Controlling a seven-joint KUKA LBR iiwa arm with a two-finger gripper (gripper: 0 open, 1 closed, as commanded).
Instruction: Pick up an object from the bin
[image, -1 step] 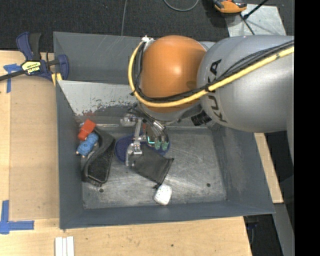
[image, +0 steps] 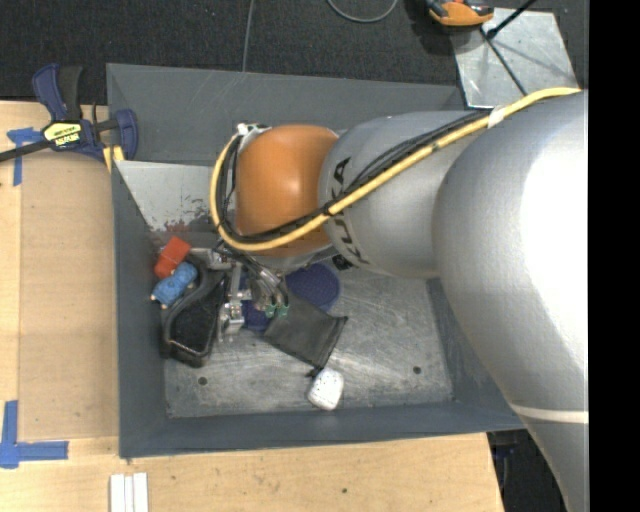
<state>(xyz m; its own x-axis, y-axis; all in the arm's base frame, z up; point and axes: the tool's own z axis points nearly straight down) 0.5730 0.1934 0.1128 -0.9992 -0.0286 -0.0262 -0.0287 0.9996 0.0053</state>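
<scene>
Black case (image: 193, 322) - left-centre of the bin (image: 400, 330), glossy, rounded rim - lies nearest the jaws, which sit low at its right edge. Can't tell if they're apart or together. Likely target: grip the rim, not the slick face, and lift straight. Just right of it is a dark pouch (image: 305, 337), flat, matte, floppy. Around them: blue lump (image: 172, 288), red block (image: 173, 250), blue disc (image: 318, 287), white knob (image: 325, 389) - small hard bits.

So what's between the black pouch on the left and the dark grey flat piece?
In the camera view, the pincer comes down between the black pouch and the dark grey flat piece.
</scene>
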